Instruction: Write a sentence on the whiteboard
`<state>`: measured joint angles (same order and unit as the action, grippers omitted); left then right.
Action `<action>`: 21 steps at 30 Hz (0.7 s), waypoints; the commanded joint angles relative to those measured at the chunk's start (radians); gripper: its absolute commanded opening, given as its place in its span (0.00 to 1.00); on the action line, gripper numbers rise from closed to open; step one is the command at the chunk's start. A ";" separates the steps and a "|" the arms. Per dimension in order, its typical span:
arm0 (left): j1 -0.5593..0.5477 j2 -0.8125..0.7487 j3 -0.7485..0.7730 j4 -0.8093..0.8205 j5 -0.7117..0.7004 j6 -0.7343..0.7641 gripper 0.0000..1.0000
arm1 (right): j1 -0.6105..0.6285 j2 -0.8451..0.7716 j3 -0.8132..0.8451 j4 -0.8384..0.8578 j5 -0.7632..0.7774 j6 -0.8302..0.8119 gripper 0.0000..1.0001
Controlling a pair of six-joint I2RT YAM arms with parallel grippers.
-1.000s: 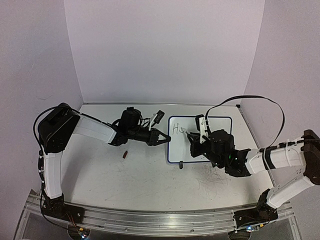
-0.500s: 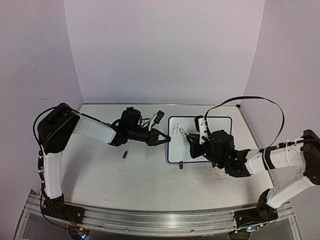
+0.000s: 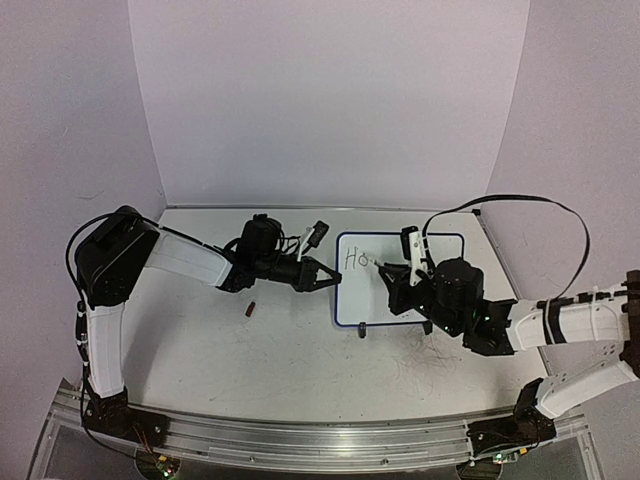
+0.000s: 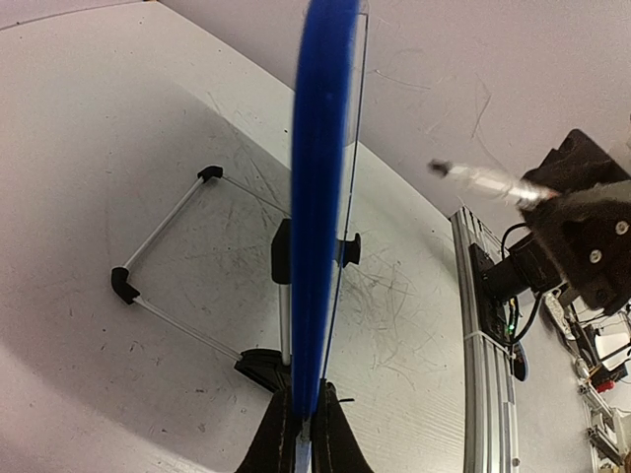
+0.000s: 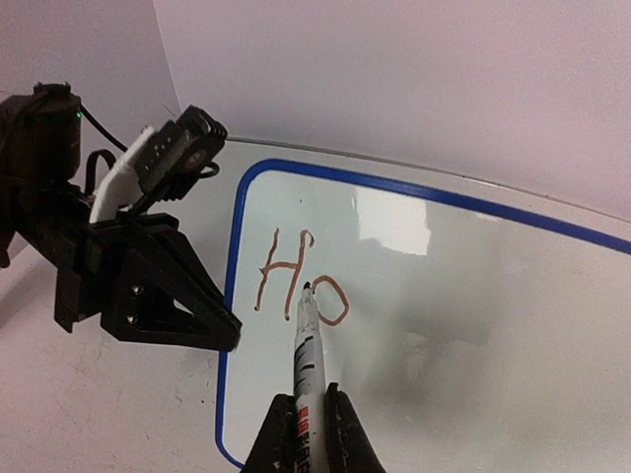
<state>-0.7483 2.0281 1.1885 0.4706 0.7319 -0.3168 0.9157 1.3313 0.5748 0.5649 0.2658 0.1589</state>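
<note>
The whiteboard (image 3: 350, 298) stands propped on the table, blue-framed, with "Ho" (image 3: 353, 258) written at its top left. In the right wrist view the letters "Ho" (image 5: 301, 286) are reddish-brown on the whiteboard (image 5: 473, 296). My right gripper (image 5: 309, 402) is shut on a white marker (image 5: 307, 345), and the marker's tip is lifted off the board. My left gripper (image 4: 306, 412) is shut on the blue frame (image 4: 320, 197) at the board's left edge. From above, the left gripper (image 3: 325, 278) and the right gripper (image 3: 392, 272) face each other across the board.
A small dark cap (image 3: 251, 309) lies on the scuffed tabletop, left of the board. Behind the board are its wire stand (image 4: 168, 266) and a black clip foot (image 4: 347, 249). The aluminium rail (image 3: 300, 440) runs along the near edge, and the walls stand close behind.
The right gripper and marker have shifted slightly right along the board, and the "o" now stands after the "H". The left gripper has kept its hold on the frame.
</note>
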 commanded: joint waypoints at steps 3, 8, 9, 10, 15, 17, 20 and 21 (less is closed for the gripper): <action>-0.006 -0.060 -0.008 0.017 0.026 0.007 0.00 | -0.015 -0.033 -0.020 0.049 -0.010 -0.032 0.00; -0.006 -0.062 -0.009 0.015 0.023 0.002 0.00 | -0.015 -0.021 -0.005 0.065 0.013 -0.039 0.00; -0.006 -0.063 -0.009 0.015 0.022 0.001 0.00 | -0.015 -0.017 -0.003 0.065 0.024 -0.042 0.00; -0.007 -0.064 -0.008 0.015 0.022 0.001 0.00 | -0.015 -0.017 -0.003 0.064 0.032 -0.044 0.00; -0.006 -0.063 -0.003 0.014 0.025 0.001 0.00 | -0.015 -0.011 -0.002 0.054 0.072 -0.035 0.00; -0.006 -0.063 -0.001 0.013 0.026 0.001 0.00 | -0.015 -0.008 -0.005 0.048 0.083 -0.032 0.00; -0.006 -0.065 -0.001 0.014 0.026 0.003 0.00 | -0.015 -0.006 -0.005 0.047 0.091 -0.029 0.00; -0.006 -0.065 -0.001 0.014 0.026 0.004 0.00 | -0.015 -0.002 -0.002 0.047 0.090 -0.029 0.00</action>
<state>-0.7483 2.0281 1.1885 0.4702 0.7322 -0.3141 0.9035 1.3169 0.5552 0.5991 0.3192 0.1307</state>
